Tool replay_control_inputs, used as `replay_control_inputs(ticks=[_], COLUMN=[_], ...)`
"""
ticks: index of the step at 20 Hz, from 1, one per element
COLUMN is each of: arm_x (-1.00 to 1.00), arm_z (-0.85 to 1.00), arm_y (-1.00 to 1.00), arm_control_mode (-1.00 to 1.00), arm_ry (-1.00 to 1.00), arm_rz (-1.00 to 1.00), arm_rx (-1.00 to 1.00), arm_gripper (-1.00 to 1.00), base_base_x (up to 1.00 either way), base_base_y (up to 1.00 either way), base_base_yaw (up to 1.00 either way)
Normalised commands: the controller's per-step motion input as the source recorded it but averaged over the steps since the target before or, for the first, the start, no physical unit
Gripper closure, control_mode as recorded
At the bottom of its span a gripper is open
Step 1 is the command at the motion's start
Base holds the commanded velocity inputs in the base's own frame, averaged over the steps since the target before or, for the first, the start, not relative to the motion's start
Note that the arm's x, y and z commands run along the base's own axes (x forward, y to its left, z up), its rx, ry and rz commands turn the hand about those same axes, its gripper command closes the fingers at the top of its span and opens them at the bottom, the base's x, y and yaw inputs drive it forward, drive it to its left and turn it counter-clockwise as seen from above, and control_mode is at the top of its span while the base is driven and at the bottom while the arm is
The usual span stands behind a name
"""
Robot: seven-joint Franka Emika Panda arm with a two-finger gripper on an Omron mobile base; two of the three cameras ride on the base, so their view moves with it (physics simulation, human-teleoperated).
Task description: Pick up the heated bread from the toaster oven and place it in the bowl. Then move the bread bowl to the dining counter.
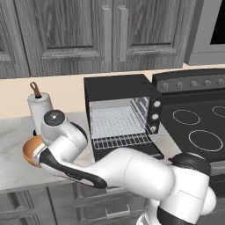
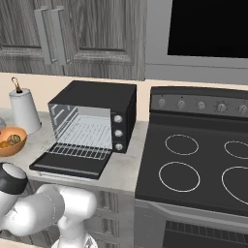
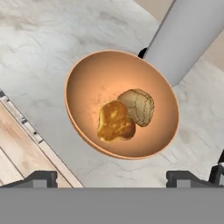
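Pincer [image 3: 111, 177] spread over bowl [image 3: 83, 78] | heated bread [image 3: 114, 121] inside

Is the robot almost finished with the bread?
About halfway. The golden bread already lies in the bowl beside a duller piece, and the toaster oven stands open with a bare rack. The gripper hovers open above the bowl, holding nothing. Left: grab the bowl and carry it to the dining counter.
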Motion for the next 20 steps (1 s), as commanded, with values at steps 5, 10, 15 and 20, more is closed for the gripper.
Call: replay_control_inputs(ticks=[5,10,15,20], arm_x=[-0.04,-0.35,0.17,0.39], arm_z=[-0.11,0.00,-0.28,-0.48], arm_y=[0.35,0.26,0.14,0.26], arm_control_mode=[-1.00,-1.00,-1.00,-1.00], arm_ry=[0.00,0.00,0.01,0.01], arm_rz=[0.00,0.02,0.01,0.00], arm_rx=[0.00,0.00,-0.09,-0.13], arm_gripper=[-1.00,-1.00,-1.00,-1.00], base_base_x=[0.00,0.00,0.00,0.00], base_base_y=[0.00,0.00,0.00,0.00], base_base_yaw=[0.00,0.00,0.00,0.00])
